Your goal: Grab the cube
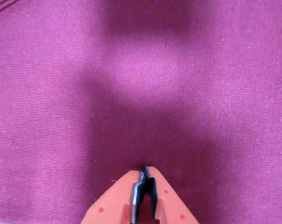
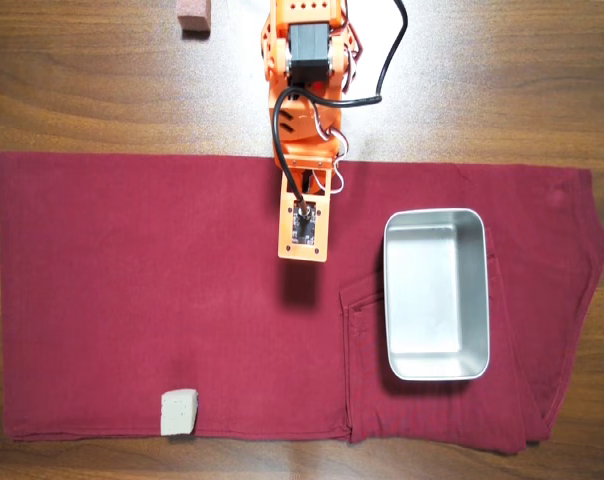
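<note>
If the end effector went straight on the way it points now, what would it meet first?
Probably just the red cloth: the wrist view shows only fabric ahead of the shut end effector. Overhead, the cube and the metal tray lie off to the sides.

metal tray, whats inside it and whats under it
In the overhead view the metal tray holds nothing; its bare shiny floor shows. It sits on the dark red cloth, which covers the wooden table there. The cloth directly beneath the tray is hidden.

1 cube (image 2: 179,412), 1 tray (image 2: 436,368), 1 block (image 2: 193,15)
</note>
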You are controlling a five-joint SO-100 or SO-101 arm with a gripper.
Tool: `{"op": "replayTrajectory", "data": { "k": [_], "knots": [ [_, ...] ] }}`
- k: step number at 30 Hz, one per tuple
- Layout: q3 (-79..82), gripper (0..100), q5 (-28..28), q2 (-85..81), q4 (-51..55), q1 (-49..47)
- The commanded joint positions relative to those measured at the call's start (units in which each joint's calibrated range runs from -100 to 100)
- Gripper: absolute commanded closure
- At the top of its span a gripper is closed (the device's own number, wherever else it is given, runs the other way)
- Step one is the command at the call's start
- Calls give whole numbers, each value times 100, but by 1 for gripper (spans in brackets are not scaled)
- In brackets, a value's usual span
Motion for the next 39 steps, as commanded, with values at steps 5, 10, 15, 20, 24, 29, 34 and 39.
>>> {"op": "replayTrajectory", "data": {
  "k": [5, 10, 15, 20, 24, 29, 34, 39],
  "knots": [
    [37, 100, -10, 30, 103, 36],
    [37, 100, -10, 30, 103, 36],
    [37, 100, -10, 30, 103, 36],
    [37, 100, -10, 30, 103, 36],
    [37, 100, -10, 30, 103, 36],
    [37, 100, -10, 30, 103, 36],
    [37, 96, -10, 30, 103, -3],
    [-819, 97, -132, 1477, -846, 554]
  ]
}}
